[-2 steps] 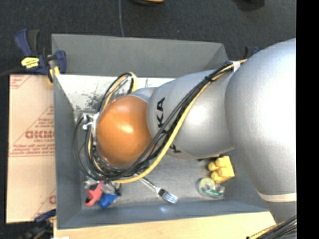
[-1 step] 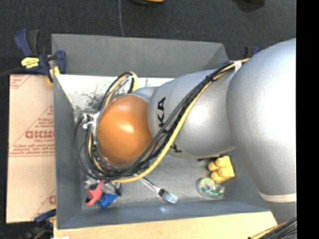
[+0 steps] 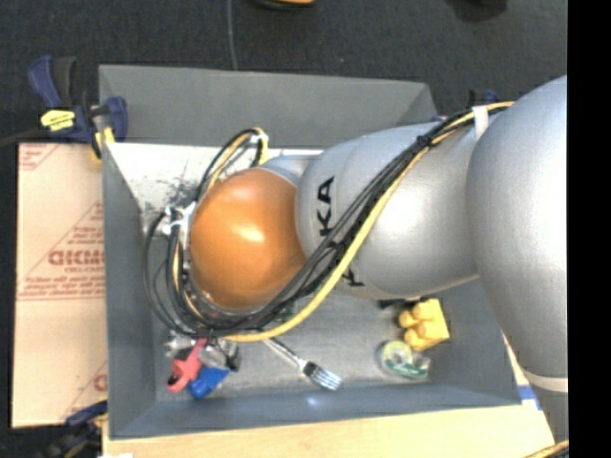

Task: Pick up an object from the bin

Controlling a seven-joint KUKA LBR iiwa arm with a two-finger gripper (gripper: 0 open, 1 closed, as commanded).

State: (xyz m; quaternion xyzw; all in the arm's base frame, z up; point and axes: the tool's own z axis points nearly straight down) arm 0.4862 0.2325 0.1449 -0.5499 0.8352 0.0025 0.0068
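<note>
Toward 7 o'clock in grey bin (image 3: 129, 284), gripper (image 3: 202, 343) beneath orange wrist cover (image 3: 243, 237), spread or pressed together cannot be told, red-and-blue object (image 3: 196, 377) just beside it, fork (image 3: 310, 368) at 6 o'clock

Silver arm (image 3: 410, 208) reaching left, orange-capped wrist (image 3: 243, 237) down

The one camera looks down on the grey bin (image 3: 129, 294) from above, tilted slightly sideways. It sits close, with the arm (image 3: 420, 208) reaching in from its right.
</note>
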